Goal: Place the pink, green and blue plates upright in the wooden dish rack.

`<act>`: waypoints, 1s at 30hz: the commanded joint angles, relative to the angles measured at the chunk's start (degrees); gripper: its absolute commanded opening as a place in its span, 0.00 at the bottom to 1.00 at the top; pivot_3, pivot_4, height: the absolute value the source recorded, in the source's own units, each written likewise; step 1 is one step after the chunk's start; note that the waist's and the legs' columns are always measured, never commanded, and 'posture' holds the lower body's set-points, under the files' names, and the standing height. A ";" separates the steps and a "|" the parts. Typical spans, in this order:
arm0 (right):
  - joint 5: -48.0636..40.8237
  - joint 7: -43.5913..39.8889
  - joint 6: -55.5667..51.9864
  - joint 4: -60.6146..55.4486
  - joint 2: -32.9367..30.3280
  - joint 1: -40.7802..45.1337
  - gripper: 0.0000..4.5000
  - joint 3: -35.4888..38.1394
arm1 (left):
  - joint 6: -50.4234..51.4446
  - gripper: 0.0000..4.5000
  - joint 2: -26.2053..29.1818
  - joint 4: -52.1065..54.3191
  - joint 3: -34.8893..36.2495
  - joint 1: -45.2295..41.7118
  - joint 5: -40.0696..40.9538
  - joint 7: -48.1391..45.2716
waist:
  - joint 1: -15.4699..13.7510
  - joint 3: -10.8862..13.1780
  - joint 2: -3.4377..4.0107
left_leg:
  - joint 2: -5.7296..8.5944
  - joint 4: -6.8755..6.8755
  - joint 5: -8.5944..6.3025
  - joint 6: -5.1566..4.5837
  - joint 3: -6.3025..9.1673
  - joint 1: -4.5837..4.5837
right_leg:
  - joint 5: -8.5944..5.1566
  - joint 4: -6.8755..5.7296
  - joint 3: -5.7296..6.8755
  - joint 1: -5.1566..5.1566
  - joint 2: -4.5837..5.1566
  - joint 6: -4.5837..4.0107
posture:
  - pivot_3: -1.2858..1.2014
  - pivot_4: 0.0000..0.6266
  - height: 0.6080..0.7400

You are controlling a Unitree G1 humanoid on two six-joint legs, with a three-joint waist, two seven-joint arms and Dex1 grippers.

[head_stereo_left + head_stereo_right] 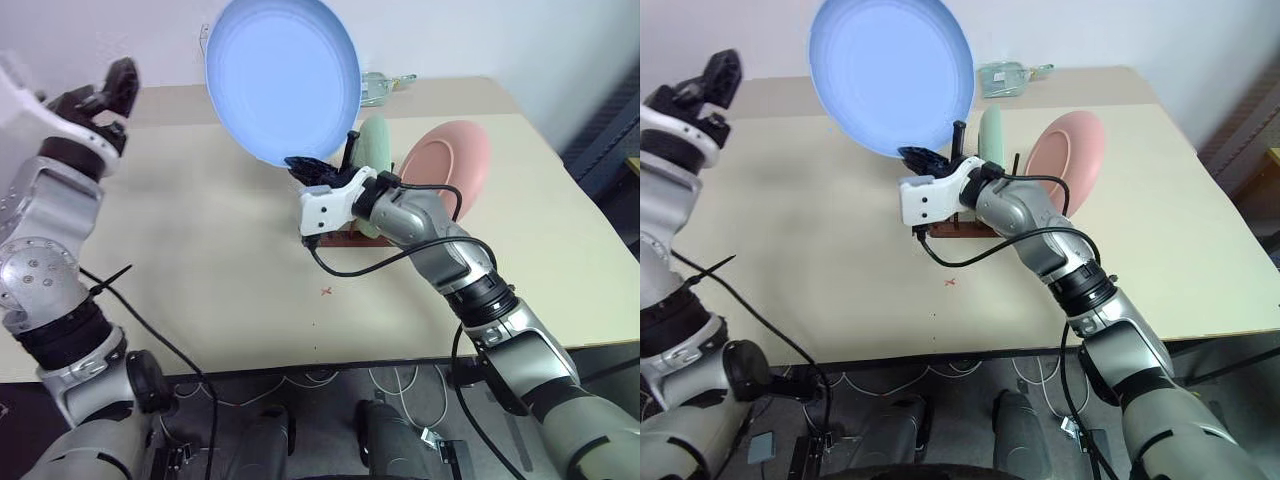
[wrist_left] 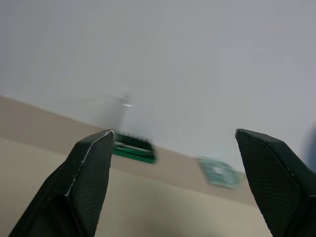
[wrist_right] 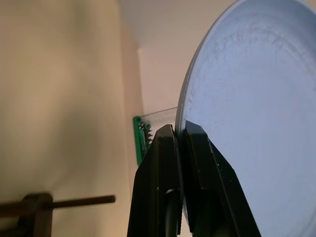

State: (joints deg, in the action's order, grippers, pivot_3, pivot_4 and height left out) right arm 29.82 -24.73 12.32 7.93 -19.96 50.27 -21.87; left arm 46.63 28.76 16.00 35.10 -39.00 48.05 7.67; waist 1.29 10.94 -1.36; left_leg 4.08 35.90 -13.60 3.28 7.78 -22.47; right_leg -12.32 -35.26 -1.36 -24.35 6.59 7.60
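Your right gripper point(image 1: 305, 166) is clamped tight on the lower rim of the blue plate point(image 1: 283, 75), holding it raised on edge above the table point(image 1: 200, 260), just beside the rack point(image 1: 958, 226). Your left gripper point(image 2: 173, 182) hangs well apart to the left with its fingers point(image 2: 89, 177) spread wide and nothing between them. In the rack, the green plate point(image 1: 991, 135) and the pink plate point(image 1: 1068, 155) stand upright, the green one nearer the blue plate and the pink one leaning out at the far end.
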 commanded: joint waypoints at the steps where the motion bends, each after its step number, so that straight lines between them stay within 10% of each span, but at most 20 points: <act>1: -9.54 -2.30 -2.04 -5.90 2.92 1.68 0.00 5.11 | -3.42 0.92 4.27 -1.24 -0.88 4.97 -5.19 -4.35 | -0.05 0.00 0.01 | 0.00 0.00 0.00 -0.01 0.00 0.00 | 0.00 0.00 0.00 0.00 0.00 0.00 | 0.52 0.24 1.00; 14: -58.87 -9.05 -43.64 -27.78 13.44 -1.96 0.00 20.19 | -19.26 0.92 7.31 2.66 -20.40 29.42 -22.94 -25.47 | -0.17 0.01 0.08 | -0.05 -0.09 -0.16 -0.28 0.07 0.01 | 0.03 0.00 0.00 -0.03 -0.02 -0.09 | 0.52 0.24 1.00; 30: -81.79 10.49 -64.29 -22.42 17.33 -2.68 0.00 32.61 | -21.86 0.92 6.07 4.60 -25.80 32.85 -24.31 -37.05 | -0.16 0.04 0.17 | -0.06 -0.26 -0.16 -0.29 0.02 0.02 | 0.06 -0.01 0.00 -0.13 -0.01 -0.14 | 0.52 0.24 1.00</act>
State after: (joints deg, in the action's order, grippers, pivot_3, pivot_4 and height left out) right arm -49.95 -15.13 -52.20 -13.26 -2.91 46.02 9.76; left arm 25.65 34.70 18.68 7.68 -5.33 23.19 -28.85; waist 1.13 10.98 -1.19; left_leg 4.02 35.65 -13.76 2.99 7.80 -22.45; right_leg -12.26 -35.27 -1.36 -24.48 6.58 7.47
